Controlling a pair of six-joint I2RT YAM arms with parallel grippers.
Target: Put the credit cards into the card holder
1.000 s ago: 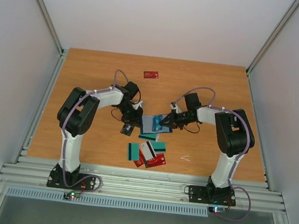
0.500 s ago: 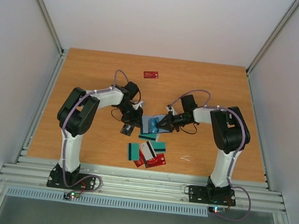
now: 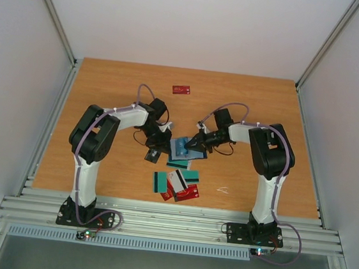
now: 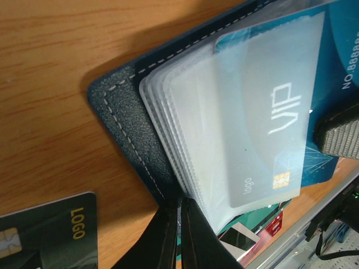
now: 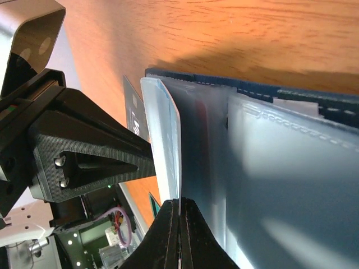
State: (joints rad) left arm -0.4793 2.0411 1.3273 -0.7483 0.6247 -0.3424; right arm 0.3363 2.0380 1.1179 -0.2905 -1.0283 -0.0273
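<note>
The dark navy card holder [image 3: 176,151] lies open mid-table, its clear sleeves fanned out [image 4: 185,112]. My left gripper [image 3: 164,143] is shut on the edge of its navy cover [image 4: 129,117]. My right gripper [image 3: 193,145] is shut on a teal credit card [image 4: 336,56] marked VIP. Most of that card sits inside a frosted sleeve, and the right wrist view shows it edge-on [image 5: 165,129]. A dark card with LOGO on it [image 4: 50,232] lies just left of the holder. More credit cards [image 3: 177,182], red, teal and white, lie in a loose heap nearer the arms.
A single red card [image 3: 181,90] lies alone towards the back of the wooden table [image 3: 106,101]. A small white scrap [image 3: 223,190] lies near the right arm's base. White walls and metal rails enclose the table.
My right gripper has moved left towards the holder, carrying the teal card deeper between the sleeves. The left gripper and the holder have stayed put.
</note>
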